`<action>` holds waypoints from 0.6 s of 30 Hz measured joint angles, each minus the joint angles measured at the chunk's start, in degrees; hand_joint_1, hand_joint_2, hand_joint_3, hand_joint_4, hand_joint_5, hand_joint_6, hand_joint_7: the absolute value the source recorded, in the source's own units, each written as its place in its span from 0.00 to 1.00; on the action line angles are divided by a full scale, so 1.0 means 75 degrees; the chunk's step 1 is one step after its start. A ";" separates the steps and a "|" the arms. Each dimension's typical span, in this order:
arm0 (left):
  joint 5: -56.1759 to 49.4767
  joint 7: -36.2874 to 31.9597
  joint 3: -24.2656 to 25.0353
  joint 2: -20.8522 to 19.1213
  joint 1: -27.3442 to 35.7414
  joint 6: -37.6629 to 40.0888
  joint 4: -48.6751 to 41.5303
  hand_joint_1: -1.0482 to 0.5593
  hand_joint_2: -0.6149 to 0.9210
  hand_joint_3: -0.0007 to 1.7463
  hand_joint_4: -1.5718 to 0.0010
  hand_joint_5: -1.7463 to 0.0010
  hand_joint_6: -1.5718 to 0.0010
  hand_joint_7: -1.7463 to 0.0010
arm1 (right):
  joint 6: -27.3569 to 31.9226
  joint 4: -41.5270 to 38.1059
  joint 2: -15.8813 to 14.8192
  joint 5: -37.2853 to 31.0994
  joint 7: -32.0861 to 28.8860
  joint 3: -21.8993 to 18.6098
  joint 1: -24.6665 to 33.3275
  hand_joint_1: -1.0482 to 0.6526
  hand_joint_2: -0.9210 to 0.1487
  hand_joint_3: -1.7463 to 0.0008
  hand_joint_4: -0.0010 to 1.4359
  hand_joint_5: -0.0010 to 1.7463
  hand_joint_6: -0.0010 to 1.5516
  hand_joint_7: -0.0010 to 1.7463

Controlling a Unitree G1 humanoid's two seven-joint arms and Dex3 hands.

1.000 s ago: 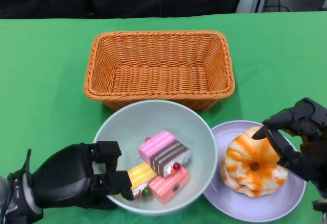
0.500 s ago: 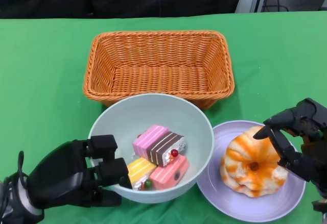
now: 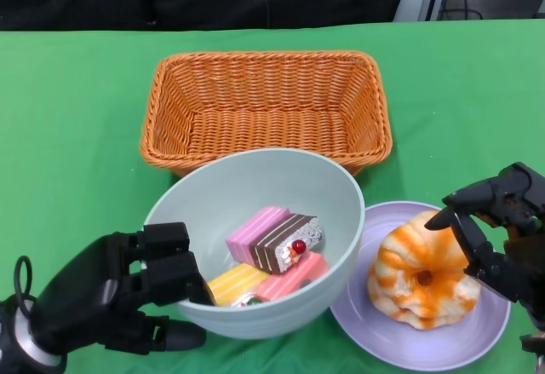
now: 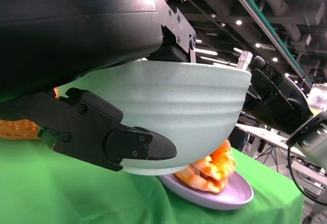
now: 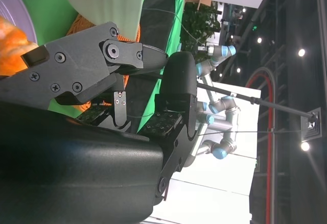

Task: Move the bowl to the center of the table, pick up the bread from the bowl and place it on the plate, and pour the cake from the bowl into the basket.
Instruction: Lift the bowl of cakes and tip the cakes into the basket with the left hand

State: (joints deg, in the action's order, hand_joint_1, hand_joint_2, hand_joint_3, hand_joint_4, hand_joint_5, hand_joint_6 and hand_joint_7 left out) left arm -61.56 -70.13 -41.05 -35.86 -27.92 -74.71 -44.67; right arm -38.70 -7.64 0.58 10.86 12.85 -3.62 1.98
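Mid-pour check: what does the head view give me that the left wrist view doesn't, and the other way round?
Only the head view looks into the bowl: the cake pieces lie inside, and the whole basket sits behind it. Only the left wrist view shows the bowl's underside, raised clear of the green table, with the left robot hand gripping its rim and wall. Both show the bowl, the plate with the bread on it, and the right robot hand holding nothing beside the bread.

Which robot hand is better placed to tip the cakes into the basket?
Left. The left robot hand grips the pale green bowl's rim beside the orange wicker basket; the right robot hand hovers empty over the orange-swirled bread.
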 measured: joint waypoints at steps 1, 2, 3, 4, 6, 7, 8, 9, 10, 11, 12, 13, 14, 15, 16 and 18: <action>0.0243 0.0219 0.0175 0.0001 0.0085 -0.0110 0.0119 0.49 1.00 0.31 0.60 0.19 0.65 0.26 | -0.0011 -0.0014 0.0004 -0.0020 -0.0036 -0.0016 0.0000 0.57 0.17 0.68 0.50 0.70 0.46 0.57; 0.0424 0.0425 0.0357 0.0002 0.0135 -0.0222 0.0206 0.49 1.00 0.31 0.60 0.19 0.65 0.26 | -0.0022 -0.0030 0.0008 -0.0048 -0.0066 -0.0030 -0.0004 0.57 0.17 0.68 0.50 0.70 0.46 0.57; 0.0596 0.0616 0.0530 0.0002 0.0180 -0.0308 0.0259 0.49 1.00 0.31 0.59 0.20 0.64 0.26 | -0.0044 -0.0050 0.0013 -0.0093 -0.0086 -0.0037 -0.0010 0.57 0.17 0.69 0.49 0.70 0.45 0.57; 0.0791 0.0851 0.0697 0.0013 0.0215 -0.0412 0.0300 0.48 1.00 0.30 0.58 0.20 0.64 0.27 | -0.0060 -0.0075 0.0018 -0.0113 -0.0094 -0.0038 -0.0015 0.56 0.17 0.69 0.49 0.70 0.45 0.57; 0.1176 0.1355 0.0972 0.0112 0.0225 -0.0625 0.0313 0.48 1.00 0.30 0.58 0.20 0.63 0.28 | -0.0066 -0.0141 0.0026 -0.0114 -0.0096 -0.0038 -0.0032 0.56 0.16 0.69 0.49 0.70 0.45 0.57; 0.1354 0.1574 0.1079 0.0160 0.0231 -0.0706 0.0312 0.48 1.00 0.30 0.58 0.20 0.63 0.28 | -0.0066 -0.0182 0.0034 -0.0114 -0.0096 -0.0035 -0.0054 0.56 0.16 0.70 0.49 0.70 0.45 0.57; 0.1500 0.1831 0.1232 0.0226 0.0241 -0.0779 0.0310 0.48 1.00 0.30 0.58 0.20 0.63 0.28 | -0.0068 -0.0211 0.0040 -0.0114 -0.0095 -0.0036 -0.0068 0.56 0.16 0.70 0.49 0.70 0.45 0.57; 0.1720 0.2118 0.1331 0.0305 0.0243 -0.0835 0.0265 0.51 1.00 0.29 0.58 0.19 0.62 0.28 | -0.0104 -0.0255 0.0043 -0.0119 -0.0094 -0.0037 -0.0078 0.55 0.16 0.70 0.49 0.70 0.46 0.57; 0.1936 0.2385 0.1402 0.0412 0.0232 -0.0874 0.0178 0.53 1.00 0.28 0.59 0.18 0.61 0.28 | -0.0168 -0.0310 0.0043 -0.0134 -0.0087 -0.0037 -0.0086 0.54 0.17 0.71 0.50 0.71 0.46 0.57; 0.2137 0.2670 0.1489 0.0539 0.0223 -0.0894 0.0075 0.54 1.00 0.28 0.59 0.18 0.61 0.28 | -0.0254 -0.0360 0.0043 -0.0149 -0.0069 -0.0033 -0.0093 0.53 0.17 0.71 0.50 0.71 0.46 0.58; 0.2327 0.2953 0.1556 0.0658 0.0211 -0.0904 -0.0009 0.54 1.00 0.28 0.59 0.18 0.61 0.28 | -0.0340 -0.0402 0.0043 -0.0158 -0.0056 -0.0031 -0.0102 0.53 0.16 0.72 0.50 0.71 0.46 0.58; 0.2458 0.3220 0.1625 0.0753 0.0205 -0.0917 -0.0063 0.55 1.00 0.28 0.59 0.18 0.61 0.29 | -0.0391 -0.0430 0.0043 -0.0164 -0.0044 -0.0030 -0.0116 0.53 0.16 0.72 0.50 0.71 0.46 0.58; 0.2595 0.3468 0.1698 0.0819 0.0206 -0.0943 -0.0112 0.55 1.00 0.28 0.59 0.18 0.61 0.29 | -0.0437 -0.0460 0.0043 -0.0166 -0.0037 -0.0028 -0.0134 0.53 0.16 0.72 0.50 0.71 0.46 0.58; 0.2688 0.3685 0.1790 0.0880 0.0206 -0.0966 -0.0149 0.55 1.00 0.28 0.59 0.17 0.61 0.29 | -0.0476 -0.0490 0.0042 -0.0166 -0.0036 -0.0029 -0.0143 0.53 0.16 0.72 0.50 0.71 0.46 0.58; 0.2834 0.3916 0.1872 0.0934 0.0208 -0.0984 -0.0166 0.55 1.00 0.27 0.59 0.17 0.61 0.29 | -0.0488 -0.0522 0.0042 -0.0166 -0.0035 -0.0030 -0.0147 0.53 0.16 0.73 0.50 0.71 0.46 0.58; 0.3070 0.4320 0.2067 0.1024 0.0213 -0.1064 -0.0184 0.55 1.00 0.27 0.59 0.17 0.61 0.29 | -0.0493 -0.0568 0.0042 -0.0166 -0.0034 -0.0029 -0.0147 0.53 0.15 0.73 0.50 0.71 0.46 0.58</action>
State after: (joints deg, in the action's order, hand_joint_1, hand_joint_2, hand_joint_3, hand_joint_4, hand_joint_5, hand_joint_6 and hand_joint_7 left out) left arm -38.54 -37.73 -25.54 -28.19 -26.33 -82.69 -46.05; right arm -42.40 -11.90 0.90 9.61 12.60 -3.83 0.88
